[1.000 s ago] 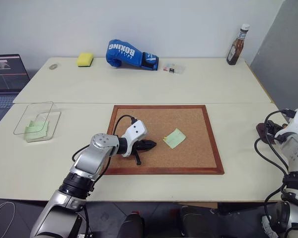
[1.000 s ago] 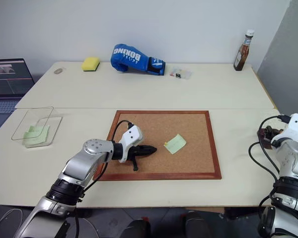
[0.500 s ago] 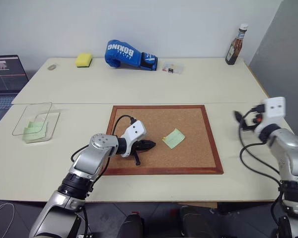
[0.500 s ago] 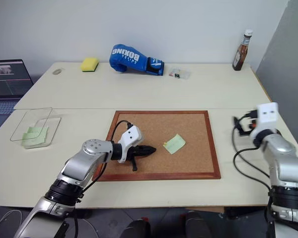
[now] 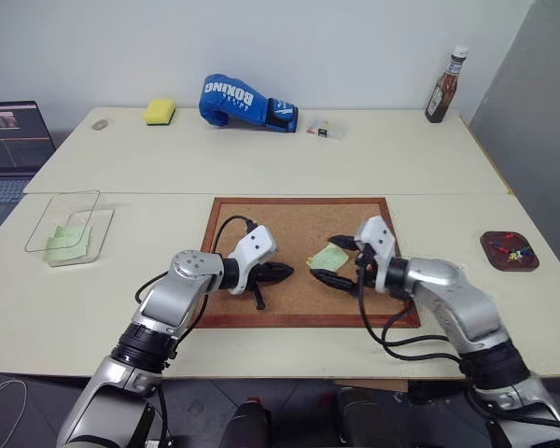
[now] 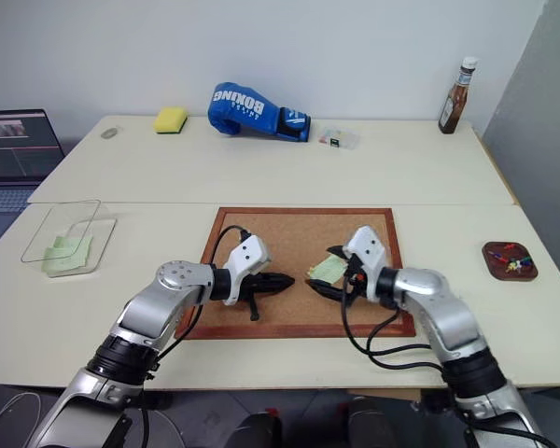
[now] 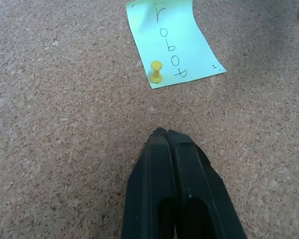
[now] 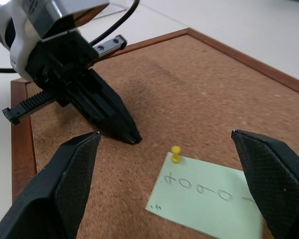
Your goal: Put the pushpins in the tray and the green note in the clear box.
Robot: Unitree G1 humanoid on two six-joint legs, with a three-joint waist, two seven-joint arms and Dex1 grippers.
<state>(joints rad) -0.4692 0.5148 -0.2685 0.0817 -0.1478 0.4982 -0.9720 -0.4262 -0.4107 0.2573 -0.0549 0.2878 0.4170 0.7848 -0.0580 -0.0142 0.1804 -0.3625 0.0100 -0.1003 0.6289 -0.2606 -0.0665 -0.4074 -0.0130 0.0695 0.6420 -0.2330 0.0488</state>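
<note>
Clear box (image 5: 63, 224) at far-left table edge, green slips inside. Left gripper (image 5: 287, 273) fingers together, tip on corkboard (image 5: 280, 219) left half. Green note (image 5: 329, 256) mid-board, pinned by yellow pushpin (image 7: 156, 71). Right gripper (image 5: 341, 261) fingers wide apart, straddling note. Tray (image 5: 510, 250) with pushpins (image 5: 511, 247) near right table edge, bare table around.

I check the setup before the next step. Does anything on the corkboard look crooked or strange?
The green note sits askew on the corkboard, held by one yellow pushpin near one edge; its far edge lifts slightly. Nothing looks spilled or damaged.
</note>
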